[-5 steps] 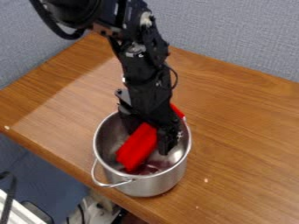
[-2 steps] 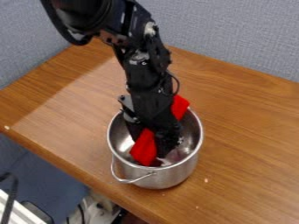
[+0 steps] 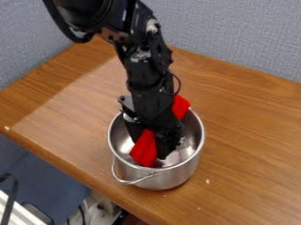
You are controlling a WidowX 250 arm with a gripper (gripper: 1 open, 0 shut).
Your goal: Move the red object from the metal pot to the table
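The metal pot (image 3: pixel 159 178) stands near the front edge of the brown table (image 3: pixel 65 83), one loop handle facing the camera. The red object (image 3: pixel 144 148) leans slantwise inside it, its lower end on the pot floor and its upper end (image 3: pixel 180 105) poking over the far rim. My black gripper (image 3: pixel 157 128) reaches straight down into the pot and is shut on the middle of the red object. The arm hides the block's middle and the exact contact of the fingers.
The table's front edge runs just below the pot, with floor and cables beyond it. Bare wood lies to the left of the pot and behind it. A grey wall rises behind the table.
Over the last second the pot and block slid a little to the right and away from the front edge. My gripper stayed about as deep and its jaws stayed shut around the block.
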